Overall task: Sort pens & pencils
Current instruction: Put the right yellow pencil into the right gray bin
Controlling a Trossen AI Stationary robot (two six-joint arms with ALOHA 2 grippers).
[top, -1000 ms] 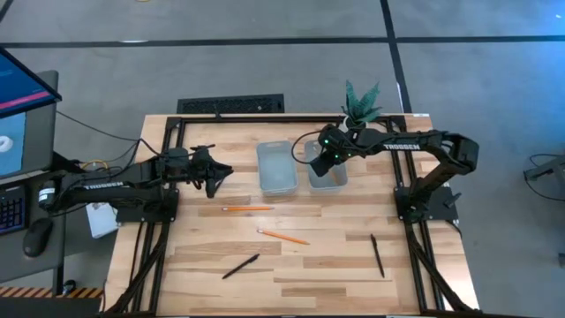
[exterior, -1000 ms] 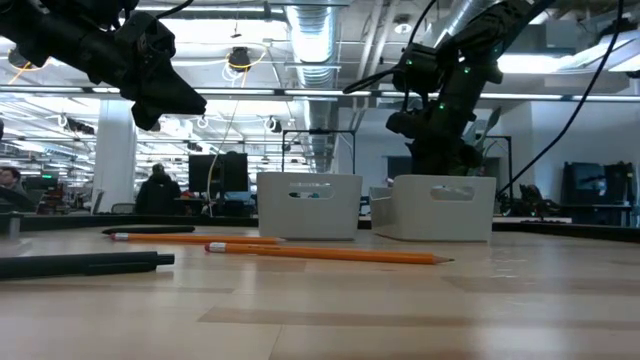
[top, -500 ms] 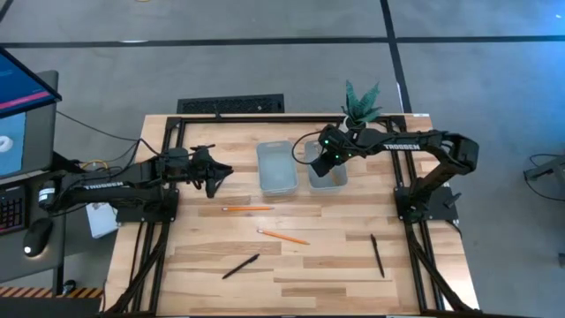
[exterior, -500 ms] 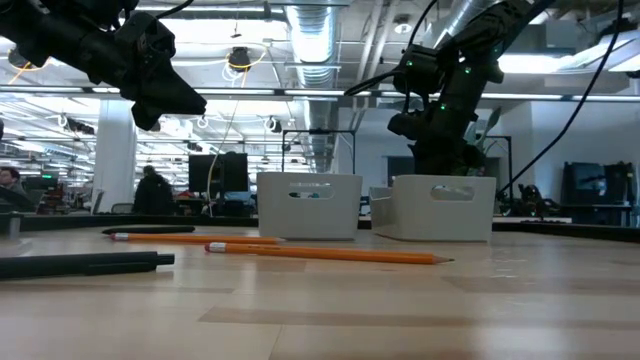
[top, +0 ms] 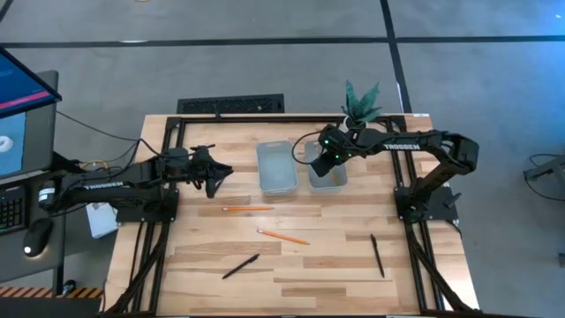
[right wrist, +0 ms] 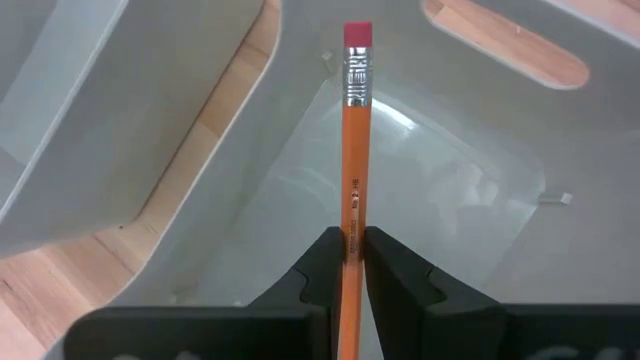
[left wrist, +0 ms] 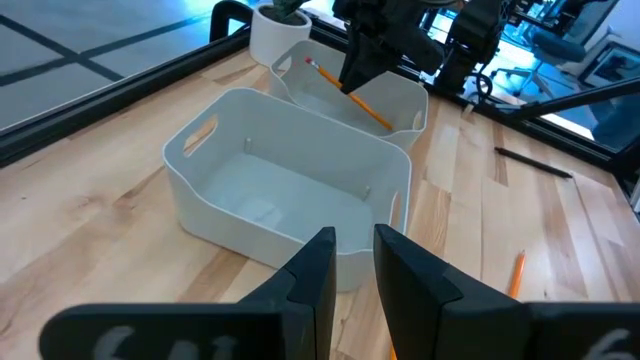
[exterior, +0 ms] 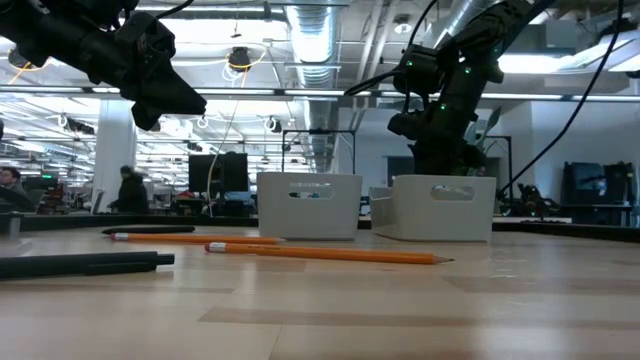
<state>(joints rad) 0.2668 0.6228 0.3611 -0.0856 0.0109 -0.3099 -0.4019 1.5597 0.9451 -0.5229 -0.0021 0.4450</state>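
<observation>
The right end effector pinches one pencil over the bin just below it, unreleased. Farther off on the counter, two pencils and two pens remain unsorted.

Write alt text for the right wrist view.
The right end effector grips an orange pencil between its two dark fingers, eraser end pointing away, over the inside of a pale grey bin. A second bin's wall and the wooden table show alongside.
</observation>
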